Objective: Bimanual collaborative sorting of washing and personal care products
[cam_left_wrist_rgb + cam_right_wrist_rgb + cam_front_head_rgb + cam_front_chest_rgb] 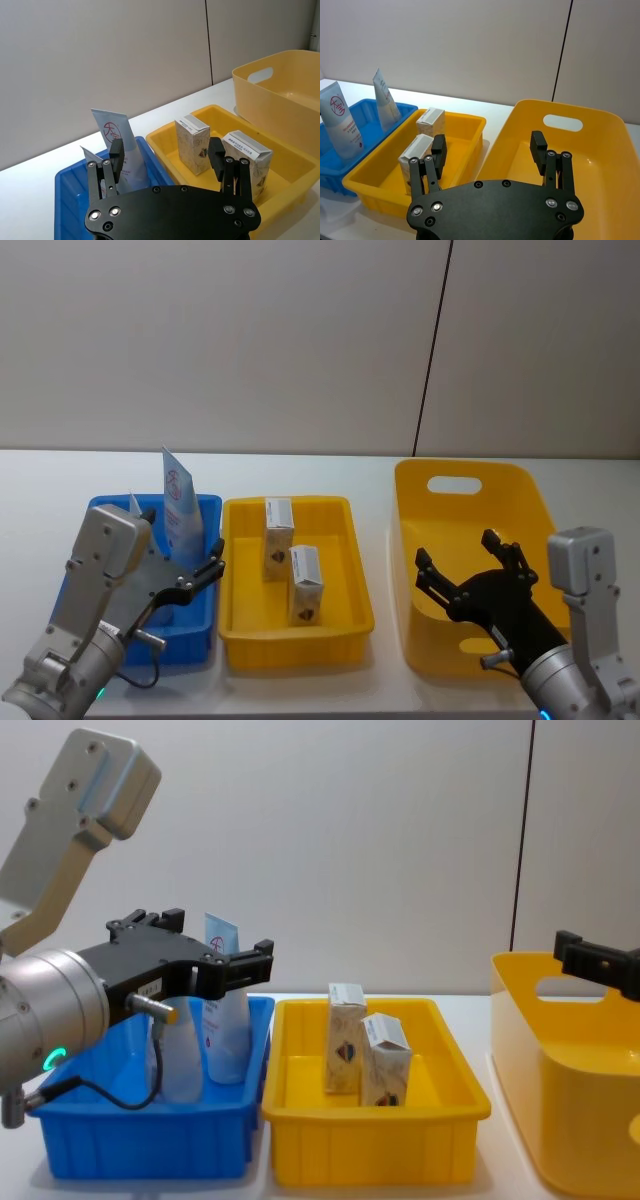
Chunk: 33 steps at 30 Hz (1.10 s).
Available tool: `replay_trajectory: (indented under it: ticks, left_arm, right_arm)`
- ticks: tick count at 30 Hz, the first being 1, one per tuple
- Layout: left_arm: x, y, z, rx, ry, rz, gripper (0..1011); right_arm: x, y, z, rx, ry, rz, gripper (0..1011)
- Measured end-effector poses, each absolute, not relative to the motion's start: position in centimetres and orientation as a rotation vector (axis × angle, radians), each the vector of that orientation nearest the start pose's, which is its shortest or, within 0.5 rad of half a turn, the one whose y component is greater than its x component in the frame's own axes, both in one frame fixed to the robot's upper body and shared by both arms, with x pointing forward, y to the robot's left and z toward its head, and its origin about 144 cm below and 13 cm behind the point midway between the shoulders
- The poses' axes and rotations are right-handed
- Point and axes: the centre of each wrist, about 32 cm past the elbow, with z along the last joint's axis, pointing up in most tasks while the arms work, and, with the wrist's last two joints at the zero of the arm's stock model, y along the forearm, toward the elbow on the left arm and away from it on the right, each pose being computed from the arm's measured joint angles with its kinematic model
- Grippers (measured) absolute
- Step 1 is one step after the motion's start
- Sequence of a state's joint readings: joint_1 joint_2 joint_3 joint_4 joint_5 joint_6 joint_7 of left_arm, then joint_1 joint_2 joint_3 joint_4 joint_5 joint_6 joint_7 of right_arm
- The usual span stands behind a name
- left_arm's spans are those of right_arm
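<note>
The deep yellow plastic tub with a handle slot (505, 502) sits on the robot's right. The shallow yellow plastic tray (300, 655) is in the middle and the blue plastic tray (210, 515) is on the left.

Your right gripper (456, 548) hangs over the tub, jaws spread wide and holding nothing. Your left gripper (183, 540) hovers over the blue tray, equally wide open and empty.

You have two cream cartons with a dark emblem (278, 538) standing upright in the yellow tray. Two pale-blue tubes with a red round logo (180, 495) stand crimped end up in the blue tray, close to the left gripper.

Quantities: two pale-blue tubes (341, 125) (385, 100), two cream cartons (278, 537) (306, 585), one blue tray (140, 1140), one shallow yellow tray (370, 1145), one deep yellow bin (590, 1120).
</note>
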<state>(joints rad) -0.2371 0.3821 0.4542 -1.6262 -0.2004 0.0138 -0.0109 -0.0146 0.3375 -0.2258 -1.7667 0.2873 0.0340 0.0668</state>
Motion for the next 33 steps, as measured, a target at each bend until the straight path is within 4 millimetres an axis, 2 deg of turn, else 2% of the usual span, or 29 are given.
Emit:
replay_trajectory:
  ticks: [33]
  left_arm:
    - [49.20, 19.84, 120.44, 0.061, -0.268, 1.124, 1001]
  right_arm:
    - [44.33, -23.71, 118.87, 0.026, -0.075, -1.229, 1002]
